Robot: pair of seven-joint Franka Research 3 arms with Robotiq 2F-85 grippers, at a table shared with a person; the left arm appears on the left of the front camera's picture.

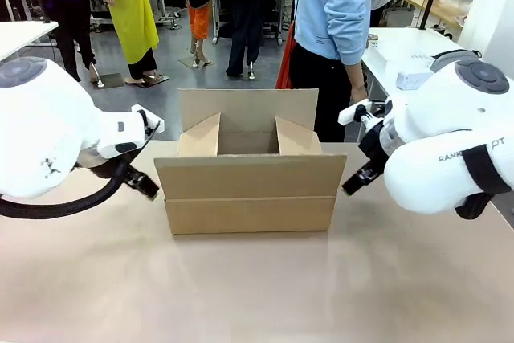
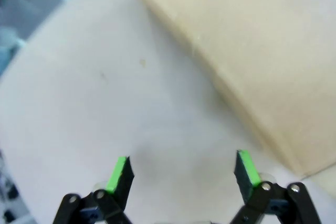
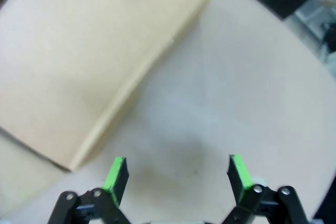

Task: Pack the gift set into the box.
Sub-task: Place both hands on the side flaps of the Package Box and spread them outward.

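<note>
- Right now the box (image 1: 249,190) sits in the middle of the table (image 1: 257,311), its long axis running side to side between my two arms.
- My left pincer (image 2: 184,167) hangs just beside the box's left end, fingers spread wide and holding nothing, with bare tabletop beneath. In that wrist view the cardboard wall lies up and to the right.
- My right pincer (image 3: 178,169) mirrors it at the right end, also spread and empty, with the cardboard up and to the left.
- I judge neither arm the nearer: each stands off one short end, clear of the cardboard.
- It is plain brown corrugated card, shallow, mouth upward. The rear flap stands upright, the two end flaps stand raised, and the front flap is raised, tilted outward above the front wall. Its floor is hidden from the front.
</note>
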